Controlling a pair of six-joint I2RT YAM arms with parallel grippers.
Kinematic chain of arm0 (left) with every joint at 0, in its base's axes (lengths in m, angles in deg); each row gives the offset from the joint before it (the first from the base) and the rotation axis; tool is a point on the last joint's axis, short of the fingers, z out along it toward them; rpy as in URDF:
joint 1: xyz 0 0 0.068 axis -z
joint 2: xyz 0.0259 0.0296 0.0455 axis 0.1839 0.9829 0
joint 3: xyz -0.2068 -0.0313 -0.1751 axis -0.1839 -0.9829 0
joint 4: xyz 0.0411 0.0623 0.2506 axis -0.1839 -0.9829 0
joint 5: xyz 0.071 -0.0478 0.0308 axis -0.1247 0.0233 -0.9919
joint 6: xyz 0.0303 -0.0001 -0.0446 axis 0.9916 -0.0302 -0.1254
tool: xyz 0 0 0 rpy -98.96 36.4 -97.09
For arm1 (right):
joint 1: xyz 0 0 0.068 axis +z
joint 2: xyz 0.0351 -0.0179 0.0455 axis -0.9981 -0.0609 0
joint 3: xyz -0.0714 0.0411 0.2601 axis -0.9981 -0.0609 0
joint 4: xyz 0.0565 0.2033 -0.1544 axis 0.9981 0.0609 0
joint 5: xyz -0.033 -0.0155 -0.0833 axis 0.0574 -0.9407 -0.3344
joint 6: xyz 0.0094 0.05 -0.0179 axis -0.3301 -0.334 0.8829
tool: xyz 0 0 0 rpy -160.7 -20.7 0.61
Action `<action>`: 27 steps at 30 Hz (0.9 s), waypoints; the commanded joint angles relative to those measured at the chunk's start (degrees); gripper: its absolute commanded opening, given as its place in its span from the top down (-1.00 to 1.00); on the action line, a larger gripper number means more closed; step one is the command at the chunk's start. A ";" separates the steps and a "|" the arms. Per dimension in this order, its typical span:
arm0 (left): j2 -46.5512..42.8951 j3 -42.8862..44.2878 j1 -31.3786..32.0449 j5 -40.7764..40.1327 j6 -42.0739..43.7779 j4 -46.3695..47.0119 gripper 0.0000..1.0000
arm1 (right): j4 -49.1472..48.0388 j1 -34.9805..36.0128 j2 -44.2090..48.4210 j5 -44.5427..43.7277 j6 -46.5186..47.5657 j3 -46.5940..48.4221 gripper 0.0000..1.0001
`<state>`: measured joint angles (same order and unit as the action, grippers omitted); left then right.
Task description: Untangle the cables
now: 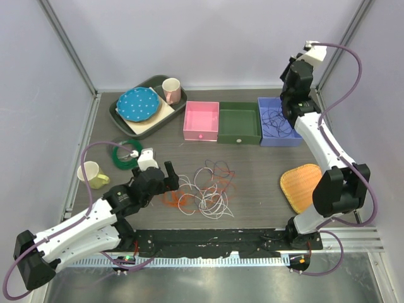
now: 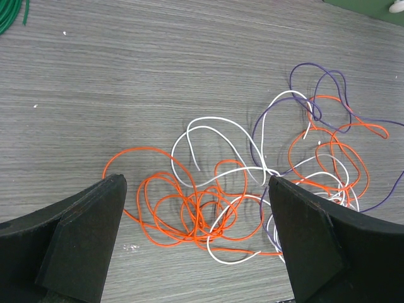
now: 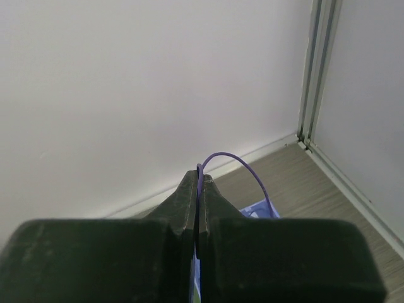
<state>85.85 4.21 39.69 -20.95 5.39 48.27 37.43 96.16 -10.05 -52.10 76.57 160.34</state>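
A loose tangle of thin cables lies on the dark table in front of the arms: red-orange, white and dark purple loops crossing each other. A green cable lies coiled apart at the left, and its edge shows in the left wrist view. My left gripper is open and empty, with its jaws held well above the table. My right gripper is raised over the blue bin and is shut on a purple cable. More purple cable lies in that bin.
A pink bin and a green bin stand left of the blue bin. A dark tray at the back left holds a blue plate and a pink cup. A yellow mug is at the left. An orange mat is at the right.
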 commanded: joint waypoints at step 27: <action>1.05 -0.76 0.08 -0.50 -0.05 3.20 -1.00 | -0.55 2.22 -11.97 -11.89 -10.31 -7.87 0.99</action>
<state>86.11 3.14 39.69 -20.52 5.35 49.34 35.77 98.65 -20.13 -62.85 71.50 151.59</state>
